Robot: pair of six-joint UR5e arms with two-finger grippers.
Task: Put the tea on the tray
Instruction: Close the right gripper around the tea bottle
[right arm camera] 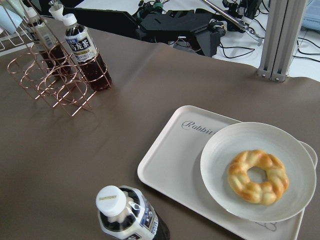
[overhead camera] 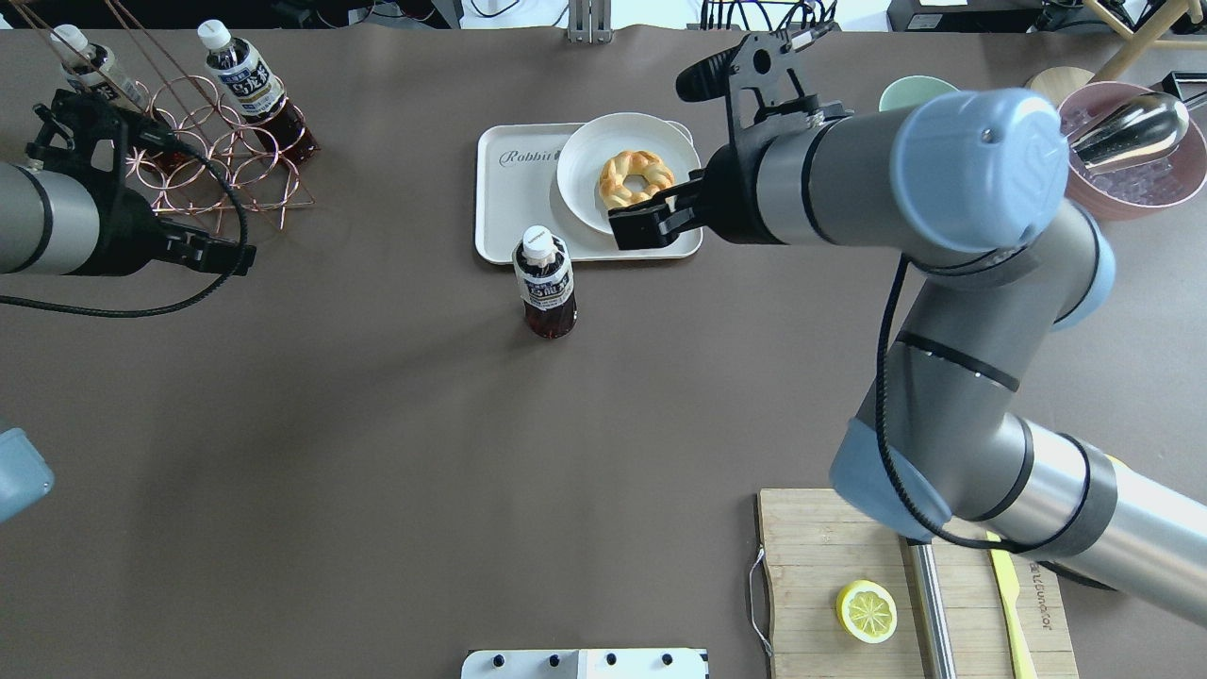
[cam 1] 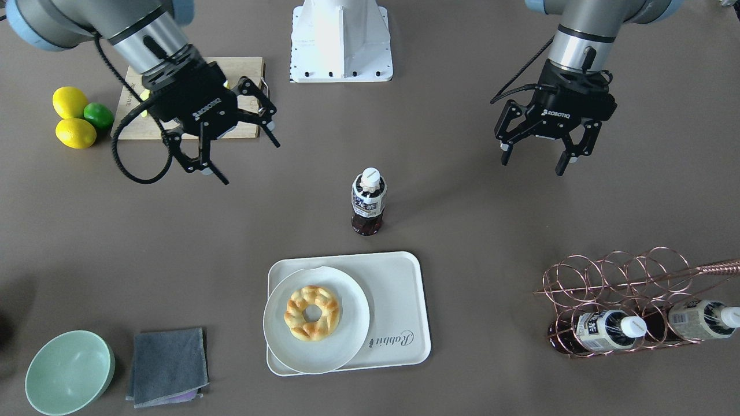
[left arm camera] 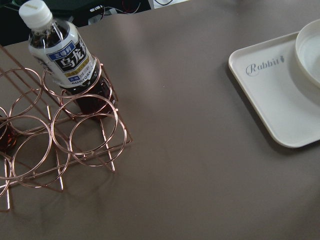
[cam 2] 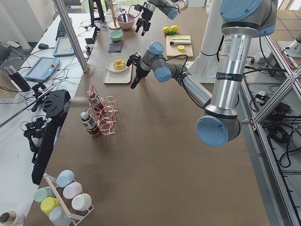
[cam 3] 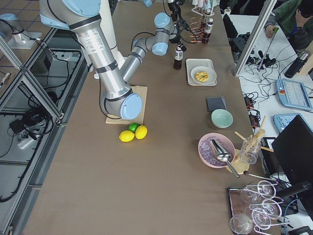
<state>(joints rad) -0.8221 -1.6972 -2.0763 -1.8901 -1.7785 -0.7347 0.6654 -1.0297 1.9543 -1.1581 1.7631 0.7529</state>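
The tea bottle (cam 1: 367, 202) stands upright on the table, dark brown with a white cap. It is just on the robot's side of the cream tray (cam 1: 399, 289), apart from it. It also shows in the overhead view (overhead camera: 545, 292) and at the bottom of the right wrist view (right arm camera: 127, 215). The tray (overhead camera: 509, 189) carries a round plate on one half. My right gripper (cam 1: 250, 162) is open and empty, above the table beside the bottle. My left gripper (cam 1: 532, 167) is open and empty, on the bottle's other side.
A round white plate (cam 1: 347, 346) with a ring pastry (cam 1: 312, 312) fills half the tray. A copper wire rack (cam 1: 624, 289) holds a second dark bottle (cam 1: 601, 330) and a paler one (cam 1: 702, 319). Green bowl (cam 1: 69, 372), grey cloth (cam 1: 167, 367), lemons (cam 1: 72, 118), wooden board (overhead camera: 830, 547).
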